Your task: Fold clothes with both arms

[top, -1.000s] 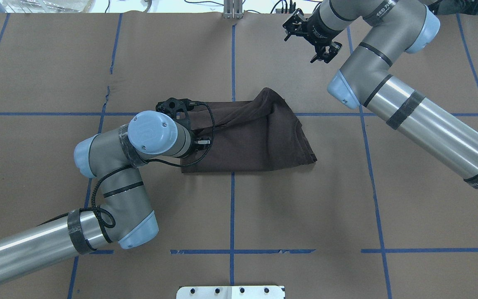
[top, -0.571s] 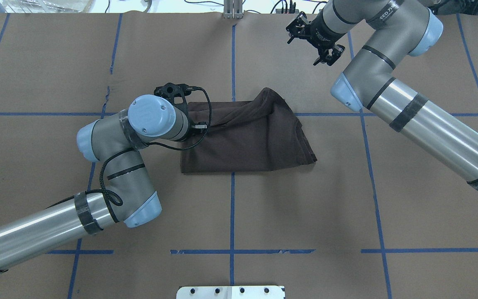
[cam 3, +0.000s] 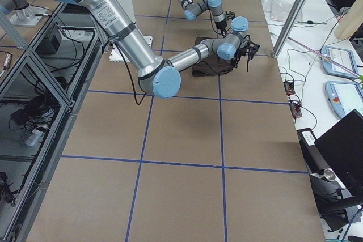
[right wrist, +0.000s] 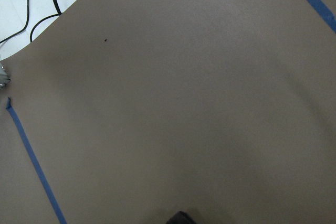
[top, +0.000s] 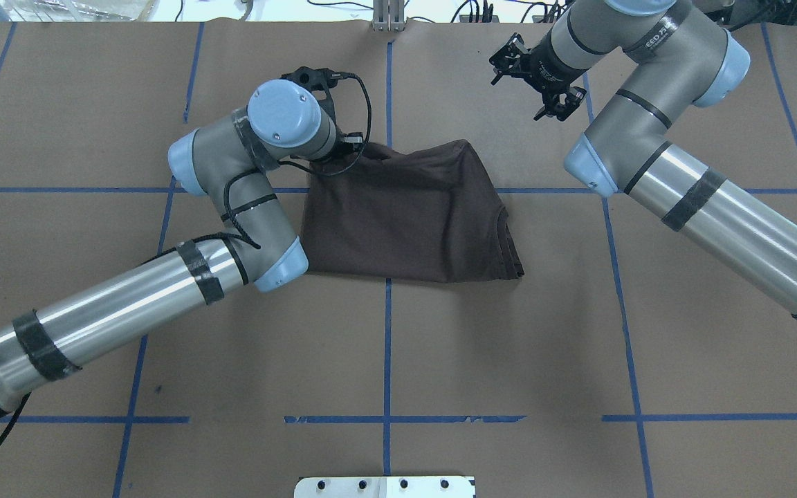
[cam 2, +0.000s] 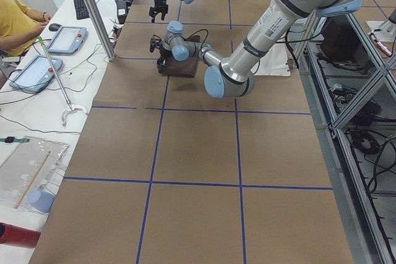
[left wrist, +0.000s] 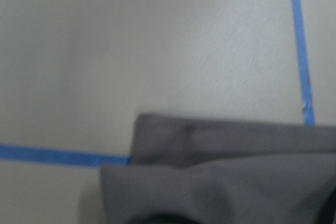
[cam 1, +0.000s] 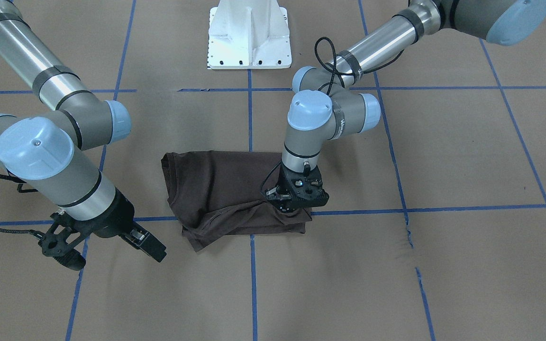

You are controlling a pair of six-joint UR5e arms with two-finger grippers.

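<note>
- A dark brown T-shirt (top: pixel 412 214), folded to a rough rectangle, lies near the middle of the paper-covered surface (top: pixel 509 332), over the crossing of two blue tape lines (top: pixel 387 346).
- The left arm (top: pixel 115 318) bends over the shirt's far corner on the robot's left. The left gripper (cam 1: pixel 295 210) points down into that corner with its jaws closed on the cloth, which rises to a small peak there. The fingertips are buried in fabric.
- Creases run from the held corner along the shirt's far edge. The near edge lies flat and straight, and layered hems show on the robot's right side.
- The right arm (top: pixel 717 207) reaches to the far side of the surface, well apart from the shirt. The right gripper (top: pixel 526 81) hangs above bare paper, jaws spread apart.
- The left wrist camera, blurred, shows a folded cloth edge lying over a tape line.
- A white pedestal (cam 1: pixel 249 38) stands at the robot's edge of the surface. A person in yellow (cam 2: pixel 15 17) sits at a side desk.
</note>
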